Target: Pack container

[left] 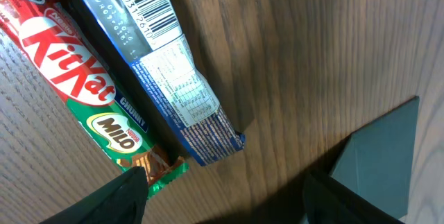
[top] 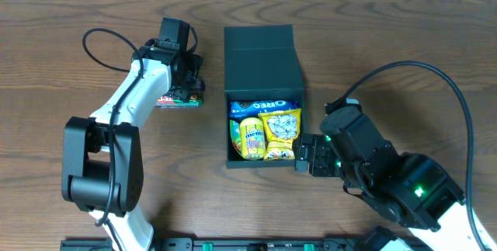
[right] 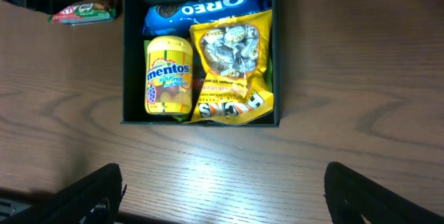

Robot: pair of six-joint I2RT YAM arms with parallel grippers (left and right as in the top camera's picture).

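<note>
Tabletop of brown wood [top: 388, 26] is hosting a snack-packing run, with the dark teal-black container [top: 262, 57] sitting at its centre, its flap lid standing open on the far side. The right gripper [right: 222, 186] is hovering just beside the box's near wall, jaws spread wide and holding nothing. The left gripper [left: 222, 189] is hanging over the table just left of the box, its jaws likewise gaping and empty. Inside the box, a yellow candy bag [right: 232, 64] is lying on the right, a blue Oreo packet [right: 201, 9] is running along the far wall, and a yellow Mentos bottle [right: 167, 75] is filling the left. Outside, under the left gripper, a blue barcoded packet [left: 166, 78] and a KitKat Chunky Milo bar [left: 69, 64] are lying side by side with barely a dark seam between them. The step in hand is probably picking up one of these two. Done well, that means the fingers [left: 118, 200] straddling a single bar across its narrow width, coming straight down so the neighbour is not dragged along, and closing gently enough not to crush it. With little bare floor showing in the box, the bar will likely need laying flat on top of the contents.
</note>
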